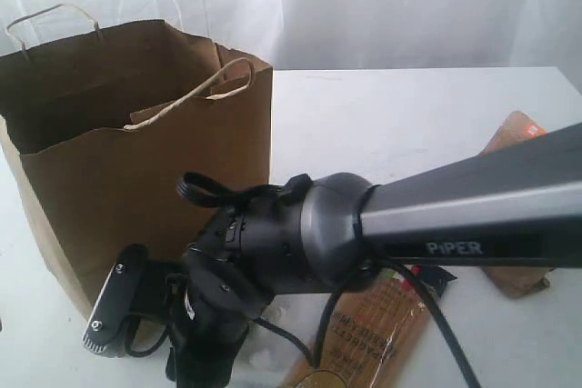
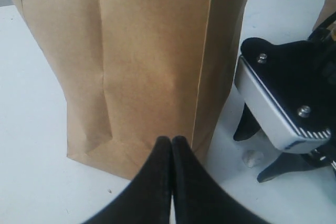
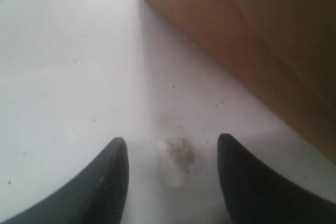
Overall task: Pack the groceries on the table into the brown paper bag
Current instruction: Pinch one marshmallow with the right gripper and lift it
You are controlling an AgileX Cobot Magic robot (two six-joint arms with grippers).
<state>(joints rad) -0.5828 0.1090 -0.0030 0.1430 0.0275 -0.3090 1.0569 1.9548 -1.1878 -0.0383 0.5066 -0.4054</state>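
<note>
scene: the brown paper bag [image 1: 136,161] stands upright and open-mouthed on the left part of the white table [image 1: 391,124], its two twisted loop handles raised above the rim.

left gripper [image 2: 171,139]: closed, the two black fingers pressed flat together with nothing between them. it points at the lower front face of the bag [image 2: 142,61], near the base and close to a corner fold; whether it touches cannot be told.

right gripper [image 3: 171,139]: open. its fingers [image 3: 113,182] stand apart on either side of a small white lump [image 3: 176,162] lying on the table [image 3: 63,51]. a gap shows on both sides of the lump, so it is not gripped. the bag's base [image 3: 252,35] runs close by, just beyond the lump.

cross-check, left wrist view: the same lump [image 2: 253,157] lies on the table between the right gripper's dark fingers [image 2: 247,124], just beside the bag's corner.

other goods, exterior view: a spaghetti packet [image 1: 373,333] lies flat at the near edge, partly under the right arm [image 1: 409,215]. a brown pouch [image 1: 514,138] lies at the right side, crossed by the same arm.
</note>
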